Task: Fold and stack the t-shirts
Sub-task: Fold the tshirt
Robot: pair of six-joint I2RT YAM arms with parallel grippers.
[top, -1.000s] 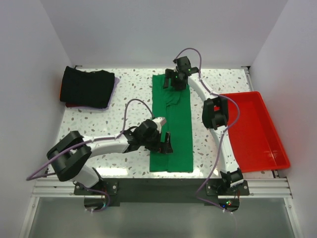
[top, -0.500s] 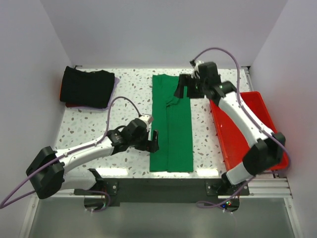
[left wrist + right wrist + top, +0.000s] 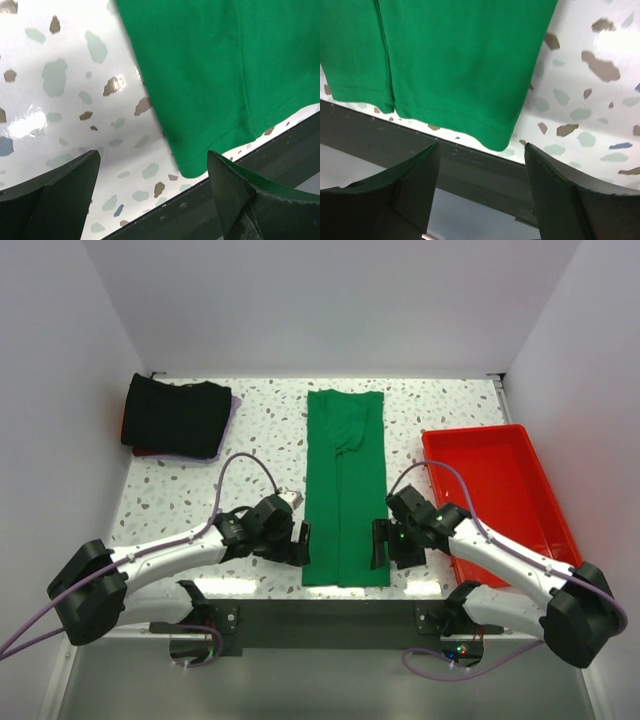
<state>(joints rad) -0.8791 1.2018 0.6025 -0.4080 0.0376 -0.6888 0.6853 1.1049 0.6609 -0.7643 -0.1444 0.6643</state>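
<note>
Lab booth — white walls [image 3: 90, 330], speckled table [image 3: 262, 430].

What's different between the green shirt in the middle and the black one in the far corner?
The green t-shirt lies as a long narrow strip; the black t-shirt is folded into a compact block. Green rests alone on the table; black tops a pile with red and purple edges. Both lie flat.

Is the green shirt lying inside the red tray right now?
No, the green shirt lies flat on the table, apart from the red tray.
</note>
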